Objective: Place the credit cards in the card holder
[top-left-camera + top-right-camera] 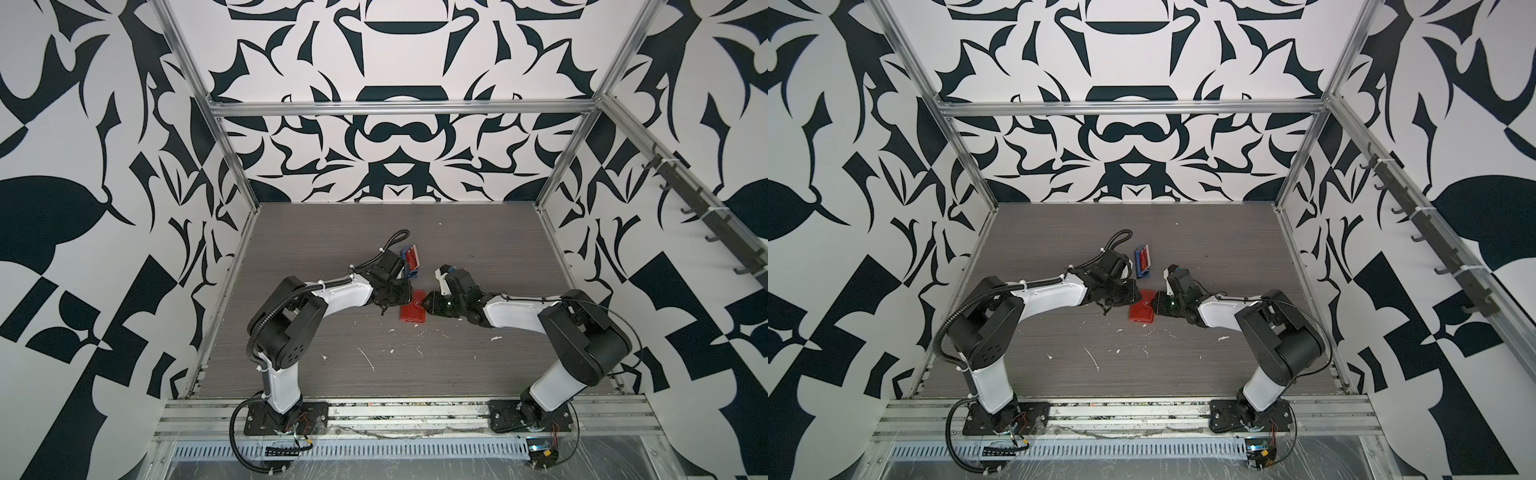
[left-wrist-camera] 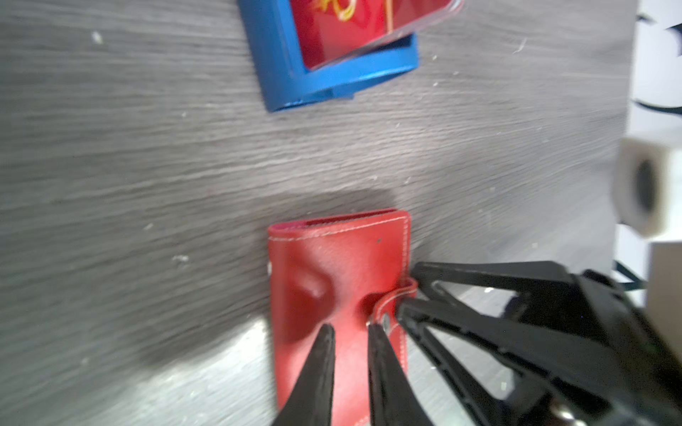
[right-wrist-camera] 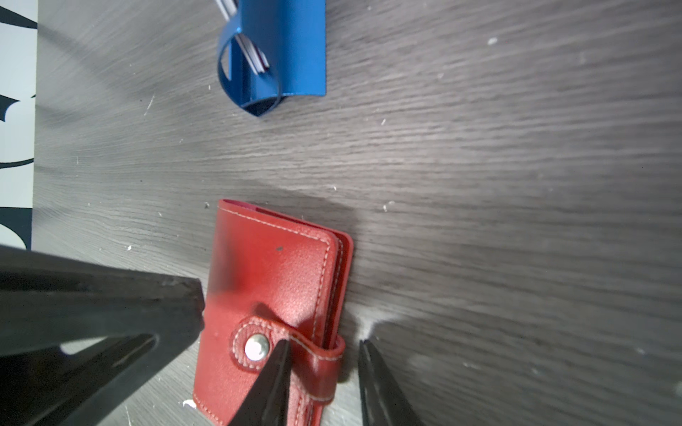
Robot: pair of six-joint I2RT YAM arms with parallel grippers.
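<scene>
card holder (image 1: 410,315) lies closed at tabletop (image 1: 478,249) centre; left end effector (image 2: 349,332) barely open over it, right end effector (image 3: 323,345) half-open astride snap tab (image 3: 310,354).

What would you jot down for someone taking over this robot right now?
Left tool: slightly open, tips at the cover of the card holder beside the snap, holding nothing.
Right tool: open, straddling the snap tab, not clamped.
The card holder lies closed and snapped, flat on the table.
Credit cards: all in the blue rack beyond it.
Done: nothing. Left: unsnap, open, slide cards in.
</scene>
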